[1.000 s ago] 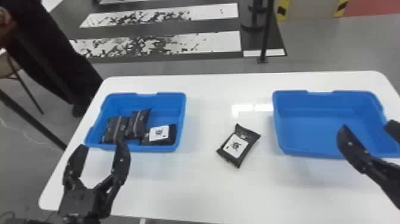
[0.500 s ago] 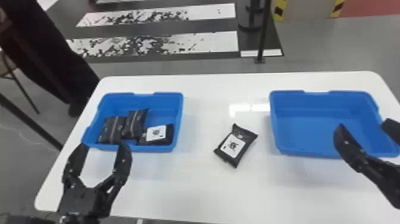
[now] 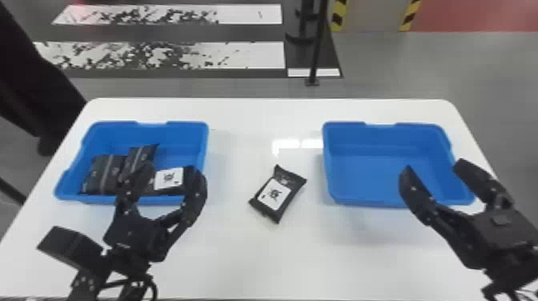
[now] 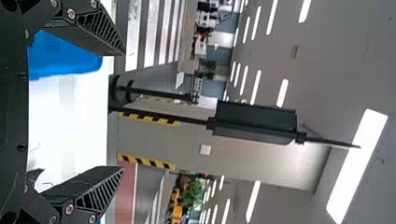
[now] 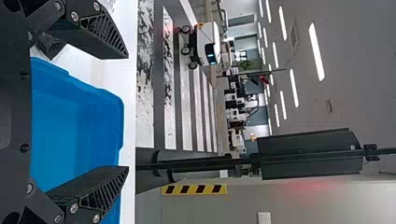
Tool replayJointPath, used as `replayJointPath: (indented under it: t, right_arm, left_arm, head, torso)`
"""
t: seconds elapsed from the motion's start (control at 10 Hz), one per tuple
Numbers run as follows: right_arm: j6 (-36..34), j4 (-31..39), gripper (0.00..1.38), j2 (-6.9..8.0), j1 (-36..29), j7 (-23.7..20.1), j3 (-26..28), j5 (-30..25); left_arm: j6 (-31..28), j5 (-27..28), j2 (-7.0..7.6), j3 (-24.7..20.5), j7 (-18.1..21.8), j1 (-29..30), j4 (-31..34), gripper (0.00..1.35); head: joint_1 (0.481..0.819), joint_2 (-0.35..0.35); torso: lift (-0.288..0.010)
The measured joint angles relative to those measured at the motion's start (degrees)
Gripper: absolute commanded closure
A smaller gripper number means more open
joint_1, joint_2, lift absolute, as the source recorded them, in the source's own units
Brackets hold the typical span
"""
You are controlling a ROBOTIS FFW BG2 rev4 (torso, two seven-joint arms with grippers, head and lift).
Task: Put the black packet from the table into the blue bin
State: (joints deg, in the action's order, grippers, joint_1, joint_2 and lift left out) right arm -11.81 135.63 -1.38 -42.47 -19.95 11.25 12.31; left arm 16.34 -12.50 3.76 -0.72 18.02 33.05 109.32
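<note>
While the black packet [image 3: 289, 181] lies label up on the white table [image 3: 240, 260], between left blue bin [image 3: 176, 134] and right blue bin [image 3: 384, 138], left gripper [image 3: 171, 173] is open, fingers spread, near left bin with dark packets [image 3: 107, 174] inside; right gripper [image 3: 434, 166] also open, near right bin.

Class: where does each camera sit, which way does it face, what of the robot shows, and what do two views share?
Head view: on the head, facing forward and down at the table, left blue bin, right blue bin and black packet; left tool and right tool show.
Left wrist view: on that wrist, looking past spread fingers across the table into the room.
Right wrist view: on that wrist, looking past spread fingers over the right blue bin into the room.
Head and right wrist views share that bin.
</note>
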Motion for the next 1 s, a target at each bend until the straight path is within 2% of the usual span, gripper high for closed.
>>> replayJointPath:
  t: [0.3,0.5,0.7,1.0]
  right_arm:
    - [0.0,0.0,0.17,-0.04,-0.1,0.0,0.1,0.2]
    - [0.0,-0.1,0.17,-0.11,0.1,0.0,0.1,0.3]
    - [0.0,-0.3,0.17,-0.11,0.3,0.0,0.0,0.3]
    - [0.0,-0.4,0.17,-0.11,0.4,0.0,-0.1,0.4]
  left_arm:
    - [-7.8,8.1,-0.35,3.8,5.1,-8.5,-5.2,0.16]
    - [-11.9,13.1,-0.61,7.4,7.1,-15.0,-10.8,0.16]
    - [-14.1,16.1,-0.68,12.2,7.4,-22.5,-19.5,0.16]
    - [-18.2,19.3,-0.77,18.5,7.5,-29.3,-28.4,0.16]
  head:
    - [0.695,-0.143]
    - [0.695,-0.205]
    - [0.695,-0.249]
    - [0.695,-0.31]
  torso:
    - [-0.11]
    - [-0.11]
    - [-0.11]
    - [-0.11]
